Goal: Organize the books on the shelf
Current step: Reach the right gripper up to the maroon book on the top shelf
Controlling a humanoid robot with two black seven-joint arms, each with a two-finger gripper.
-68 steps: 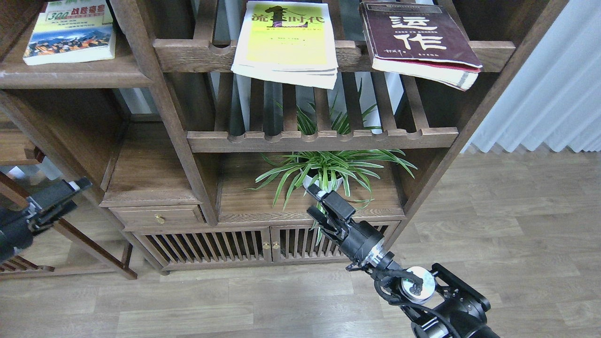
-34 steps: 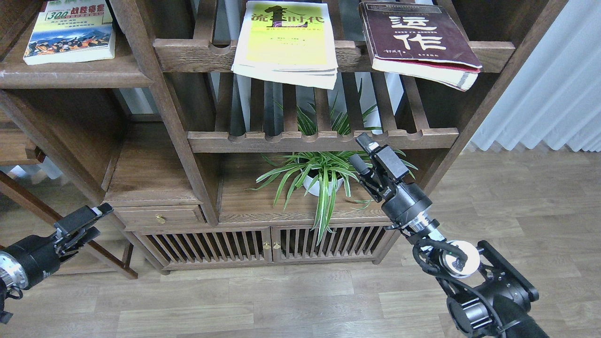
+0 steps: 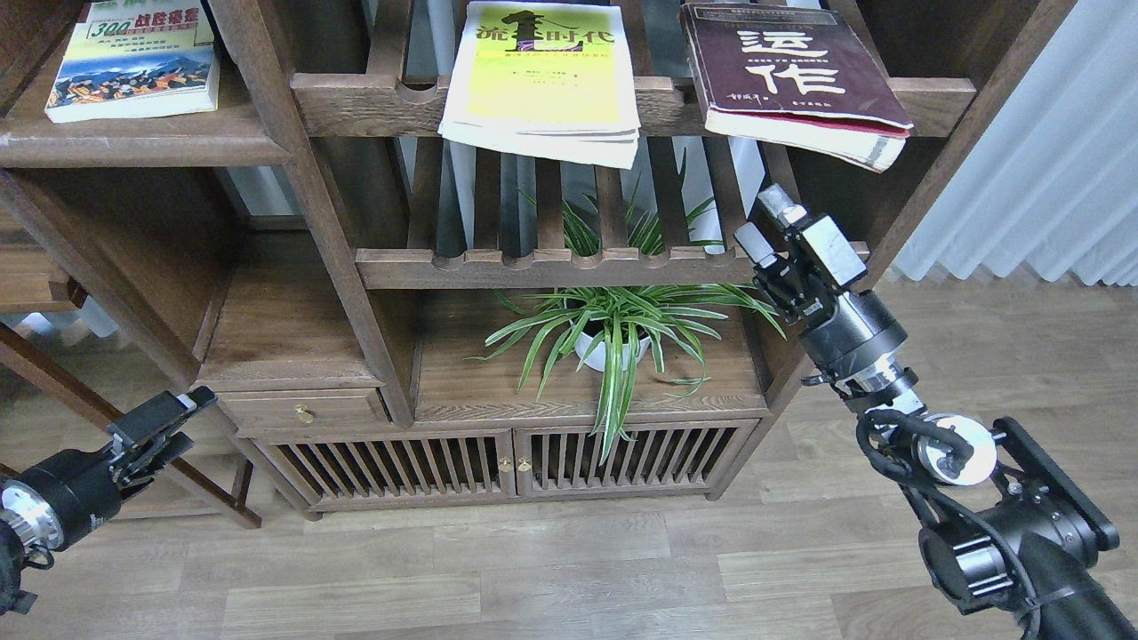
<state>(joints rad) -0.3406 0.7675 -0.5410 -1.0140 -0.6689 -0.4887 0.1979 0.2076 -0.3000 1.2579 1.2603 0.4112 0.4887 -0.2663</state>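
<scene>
Right gripper [image 3: 766, 223], jaws spread and empty, has risen from the plant [image 3: 613, 329] toward the maroon book [image 3: 787, 76]; left gripper [image 3: 169, 418], jaws slightly parted, is unchanged.

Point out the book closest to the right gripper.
The maroon book with white characters, top right, overhanging the slatted rack just above the right gripper. The yellow-green book and the "300" book lie farther left.
</scene>
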